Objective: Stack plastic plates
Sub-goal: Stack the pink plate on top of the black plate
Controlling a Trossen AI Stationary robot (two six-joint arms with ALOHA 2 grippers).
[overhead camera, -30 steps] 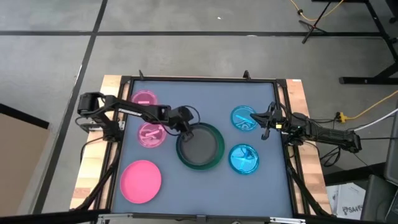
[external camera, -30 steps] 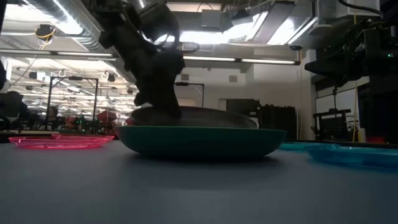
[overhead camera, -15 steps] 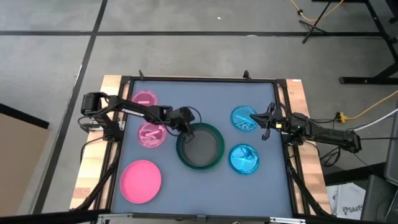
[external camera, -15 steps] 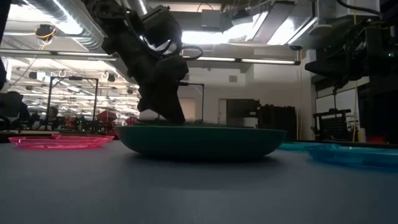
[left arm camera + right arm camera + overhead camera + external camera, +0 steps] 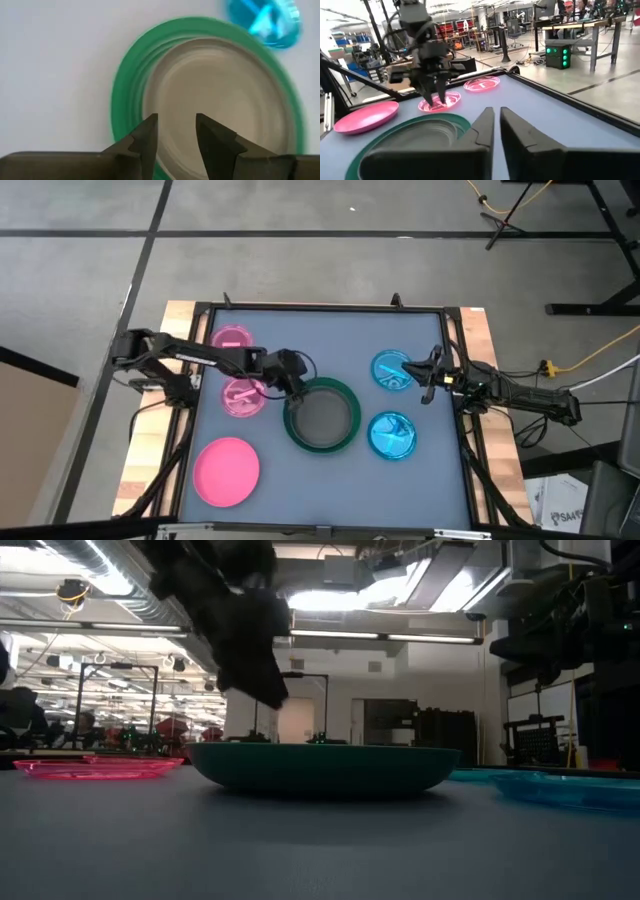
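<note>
A dark green plate (image 5: 322,416) lies flat on the table's middle with a grey plate (image 5: 220,100) resting inside it. My left gripper (image 5: 175,134) hangs open just above the green plate's left rim (image 5: 290,402), clear of it in the low view (image 5: 265,690). My right gripper (image 5: 424,383) waits at the table's right, beside a translucent blue plate (image 5: 392,370). Its fingers (image 5: 496,122) stand a narrow slit apart with nothing between them. A second blue plate (image 5: 392,435) lies nearer.
Two small translucent pink plates (image 5: 232,340) (image 5: 243,396) lie at the far left. A solid pink plate (image 5: 227,471) lies at the near left. A black frame (image 5: 320,307) borders the mat, and there is free mat along the far side.
The grey plate, held tilted with its left edge up on the green plate a second ago, has sunk flat inside it. My left gripper has let it go, risen clear of the plates and drawn slightly toward the table's left.
</note>
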